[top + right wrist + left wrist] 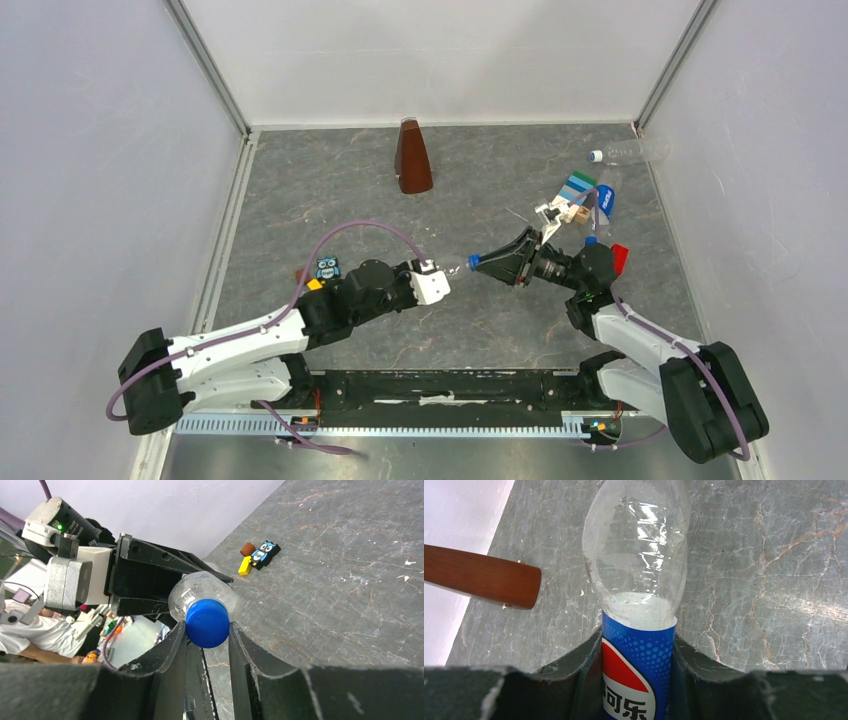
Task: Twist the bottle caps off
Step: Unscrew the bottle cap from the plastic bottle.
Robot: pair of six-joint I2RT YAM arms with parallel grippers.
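My left gripper (438, 279) is shut on a clear bottle with a blue red-white-blue label (638, 665), held level above the floor with its neck pointing right. Its blue cap (207, 622) sits between the fingertips of my right gripper (207, 631), which is shut on it; in the top view the cap (473, 262) is at mid-table. A second labelled bottle (605, 202) lies at the right with a blue cap (591, 240) near it. The unlabelled bottle (632, 152) with a white cap (596, 156) lies at the far right corner.
A brown pyramid-shaped object (412, 157) stands at the back centre and shows in the left wrist view (484, 580). An owl block (327, 268) and small toy blocks lie just behind my left arm. Coloured blocks (572, 195) and a red piece (620, 256) lie by my right arm.
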